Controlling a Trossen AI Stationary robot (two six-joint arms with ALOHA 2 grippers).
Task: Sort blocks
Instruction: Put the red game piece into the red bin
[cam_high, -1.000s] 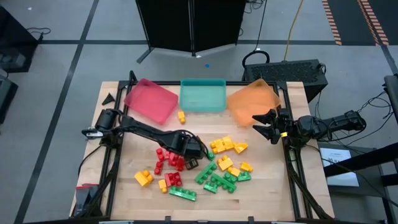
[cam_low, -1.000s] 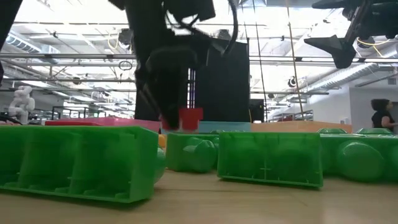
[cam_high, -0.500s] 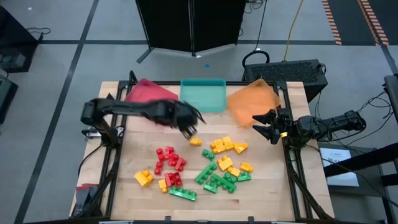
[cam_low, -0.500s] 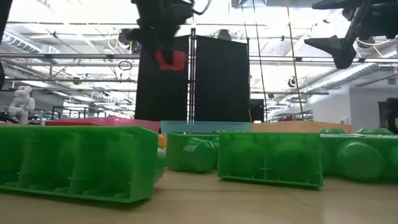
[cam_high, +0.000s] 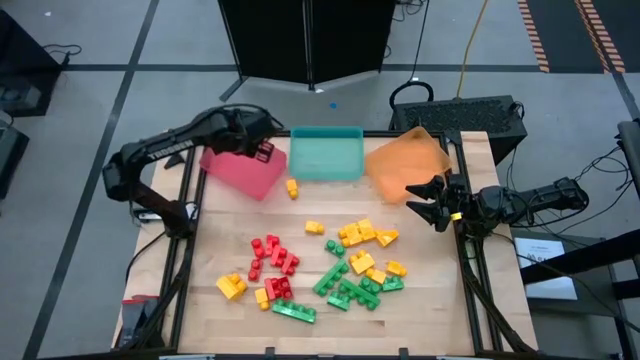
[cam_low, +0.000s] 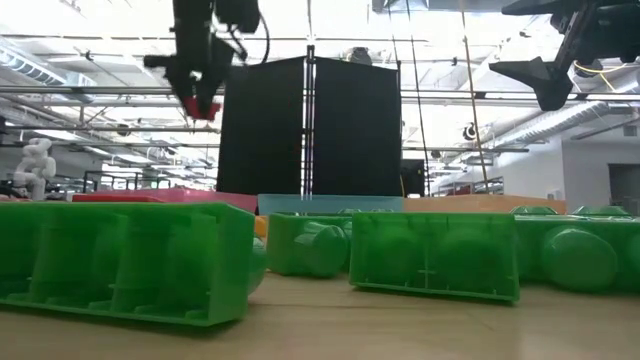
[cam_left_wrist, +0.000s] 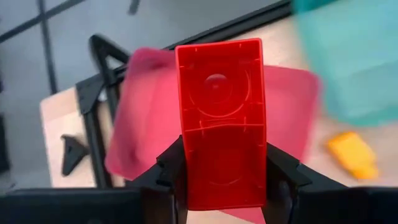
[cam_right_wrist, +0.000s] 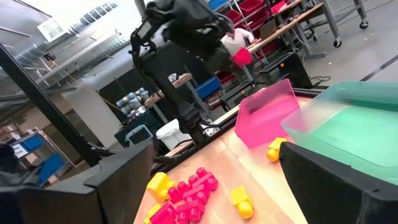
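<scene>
My left gripper (cam_high: 263, 150) hangs above the translucent red tray (cam_high: 238, 166), shut on a red studded block (cam_left_wrist: 221, 118); the low view shows it high over the table (cam_low: 200, 92). The other blocks lie loose on the wood: a red cluster (cam_high: 271, 256), yellow ones (cam_high: 360, 234) and green ones (cam_high: 345, 285). A lone yellow block (cam_high: 292, 187) rests in front of the teal tray (cam_high: 326, 153). My right gripper (cam_high: 428, 200) waits open at the table's right edge, beside the orange tray (cam_high: 405, 160). My left gripper pinches the red block by its two long side walls (cam_left_wrist: 186, 168), one finger (cam_left_wrist: 169, 169) on each side. The block's hollow underside faces the wrist camera. It is lifted clear, high above the red tray, and sticks out past the fingertips.
The three trays stand in a row along the table's far edge. In the low view, large green blocks (cam_low: 430, 255) fill the foreground. Bare wood lies along the left side (cam_high: 215, 225) and the near edge of the table.
My left gripper has risen from the red cluster in the middle of the table with the red block in its fingers, then swung toward the far left corner. It now stands over the red tray, the block lifted clear throughout.
</scene>
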